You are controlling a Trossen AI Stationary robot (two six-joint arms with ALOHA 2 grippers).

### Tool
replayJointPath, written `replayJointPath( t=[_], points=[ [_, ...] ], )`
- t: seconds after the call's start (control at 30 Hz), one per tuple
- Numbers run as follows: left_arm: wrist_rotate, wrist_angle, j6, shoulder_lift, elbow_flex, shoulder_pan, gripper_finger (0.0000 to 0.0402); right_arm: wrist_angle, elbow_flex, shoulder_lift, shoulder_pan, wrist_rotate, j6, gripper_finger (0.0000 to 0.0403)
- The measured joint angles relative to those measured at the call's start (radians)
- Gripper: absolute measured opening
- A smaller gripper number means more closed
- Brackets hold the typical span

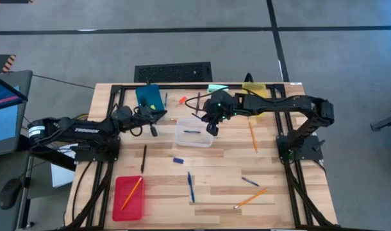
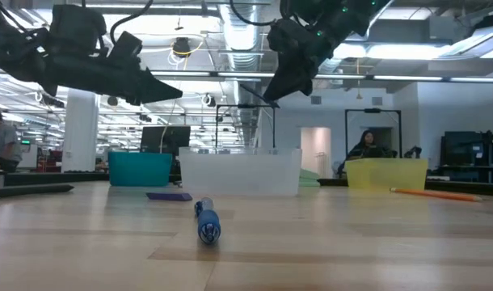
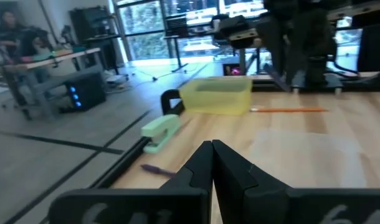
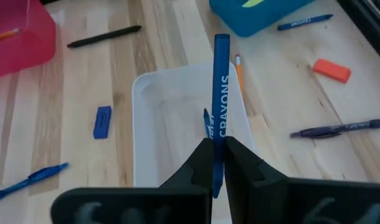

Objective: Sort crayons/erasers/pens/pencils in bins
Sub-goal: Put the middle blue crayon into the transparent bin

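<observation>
Step in hand: depositing a blue crayon (image 4: 220,93) into the clear bin (image 4: 146,112).

Right pincer (image 4: 217,163): fingers clamped on the lower end of the blue crayon, which stands out ahead of the fingertips. In the right wrist view the crayon lies over the clear bin, so the bin sits directly below and ahead of the pincer. One blue stick (image 4: 207,123) already lies inside the bin, just beyond the fingertips. In the high view the right pincer (image 1: 212,128) hangs over the bin's far right corner.

Left pincer (image 3: 213,163): fingers pressed together, holding nothing. It waits near the blue bin (image 1: 149,97), well clear of the right pincer.

Next move, as a judgement: the crayon appears to be over the bin opening, so the fingers need only part to let it drop. Because the pincer sits near the bin's corner, a small shift toward the bin's middle before release would lower the risk of the crayon striking the rim and rolling out.

Items not yet sorted, relative to the right pincer:
- Blue eraser (image 4: 103,121): on the table beside the bin.
- Orange-red eraser (image 4: 332,70): beyond the bin, to the other side.
- Dark pen (image 4: 339,129): near the orange-red eraser.
</observation>
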Motion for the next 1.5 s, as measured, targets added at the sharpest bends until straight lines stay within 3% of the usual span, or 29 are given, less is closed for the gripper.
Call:
replayJointPath(
  t=[0.17,0.33,0.47,0.73,1.03,1.2,1.5],
  points=[
    [0.0,0.047,0.002,0.0,0.0,0.044,0.0,0.06,0.003,0.031,-0.015,-0.007,-0.005,0.0033],
    [0.001,0.095,0.013,0.0,0.0,0.092,0.0,0.104,0.026,0.148,-0.019,-0.129,-0.011,0.0033],
    [0.017,0.09,0.012,-0.001,0.001,0.115,0.0,0.048,0.082,0.22,-0.033,-0.2,-0.046,0.0034],
    [0.043,0.078,0.045,-0.005,0.001,0.12,0.0,-0.117,0.211,0.333,-0.025,-0.208,-0.098,0.0034],
    [0.062,0.039,0.06,-0.005,0.001,0.12,0.0,-0.23,0.286,0.435,0.004,-0.306,-0.116,0.0034],
    [0.063,0.033,0.072,-0.005,0.001,0.12,0.0,-0.238,0.287,0.473,0.001,-0.302,-0.108,0.0034],
    [0.067,0.02,0.056,-0.005,0.001,0.12,0.0,-0.239,0.287,0.51,0.014,-0.191,-0.08,0.0034]
  ],
)
